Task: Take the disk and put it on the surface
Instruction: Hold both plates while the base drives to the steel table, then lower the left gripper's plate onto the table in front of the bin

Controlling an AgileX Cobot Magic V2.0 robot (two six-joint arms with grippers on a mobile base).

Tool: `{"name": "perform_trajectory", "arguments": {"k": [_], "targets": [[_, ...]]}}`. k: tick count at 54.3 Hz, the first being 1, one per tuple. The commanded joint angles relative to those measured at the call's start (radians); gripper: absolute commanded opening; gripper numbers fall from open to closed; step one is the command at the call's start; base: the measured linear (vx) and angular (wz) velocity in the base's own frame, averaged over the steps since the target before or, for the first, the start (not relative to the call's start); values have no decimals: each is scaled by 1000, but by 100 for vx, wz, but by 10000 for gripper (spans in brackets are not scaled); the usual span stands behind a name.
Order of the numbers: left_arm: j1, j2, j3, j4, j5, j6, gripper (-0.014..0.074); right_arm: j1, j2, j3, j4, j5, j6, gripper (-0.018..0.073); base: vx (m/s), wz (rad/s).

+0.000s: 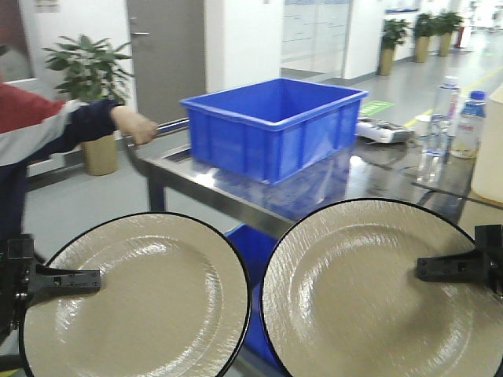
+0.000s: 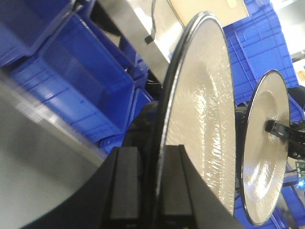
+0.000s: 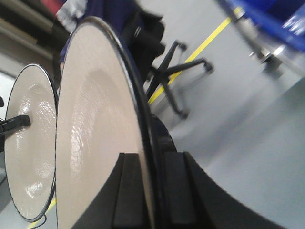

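Two beige disks with black rims hang side by side in front of the steel tabletop [image 1: 377, 169]. My left gripper [image 1: 94, 280] is shut on the left rim of the left disk [image 1: 149, 298]. In the left wrist view its fingers [image 2: 127, 181] pinch that disk [image 2: 200, 119] edge-on. My right gripper [image 1: 420, 269] is shut on the right rim of the right disk [image 1: 354, 298]. The right wrist view shows the same clamp, with the fingers [image 3: 131, 191] on either side of the disk [image 3: 95, 133]. Both disks are held off the tabletop, faces toward the front camera.
A large blue crate [image 1: 271, 126] stands on the tabletop's left part. Bottles [image 1: 468, 126] stand at its far right. A person's arm [image 1: 71, 126] reaches to the table's left end. More blue bins [image 2: 71, 81] sit below, and an office chair [image 3: 176, 81] is on the floor.
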Motion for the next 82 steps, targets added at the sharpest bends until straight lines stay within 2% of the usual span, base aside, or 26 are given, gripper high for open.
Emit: {"name": "perform_trajectory", "arguments": {"k": [1,50,82], "targets": [[-2,-41,-33,-137,82,-13,-4,-6,-33,-29,125,0,-1,-9,43,-50],[-2,-41,-33,-138,80,-13,-4,-6,-33,-29,125,0,-1,-9,34,-60],[-2,-41,-33,-138,78,-13,-4,-6,-33,-29,125,0,-1,-9,9,-16]]}}
